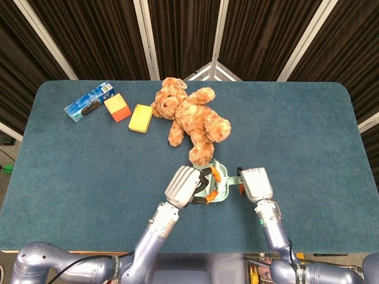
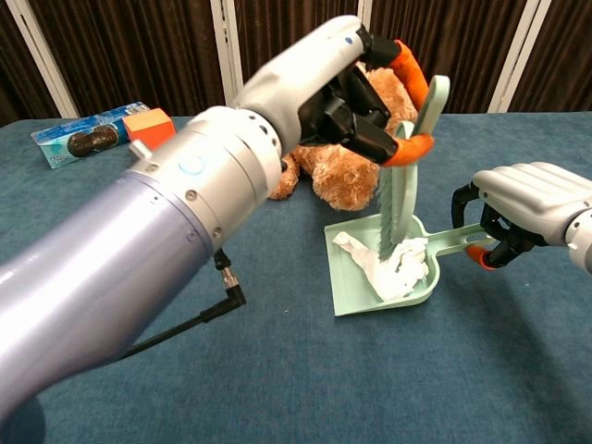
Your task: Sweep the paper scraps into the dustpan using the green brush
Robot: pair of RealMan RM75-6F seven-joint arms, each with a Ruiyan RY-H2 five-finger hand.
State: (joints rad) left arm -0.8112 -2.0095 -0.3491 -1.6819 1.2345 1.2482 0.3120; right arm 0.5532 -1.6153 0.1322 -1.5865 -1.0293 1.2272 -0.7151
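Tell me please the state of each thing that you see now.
green brush: upright, lifted, bristles over the pan
dustpan: flat on table, paper inside
paper scraps: crumpled, in the dustpan
left robot hand: grips the brush
right robot hand: holds the dustpan handle
teddy bear: lying down

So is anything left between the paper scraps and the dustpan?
Nothing visible. The paper scraps already lie inside the dustpan. The left hand holds the green brush upright over them, and the right hand holds the dustpan's handle.

Curtained lab, blue-felt table [image 1: 89,177]
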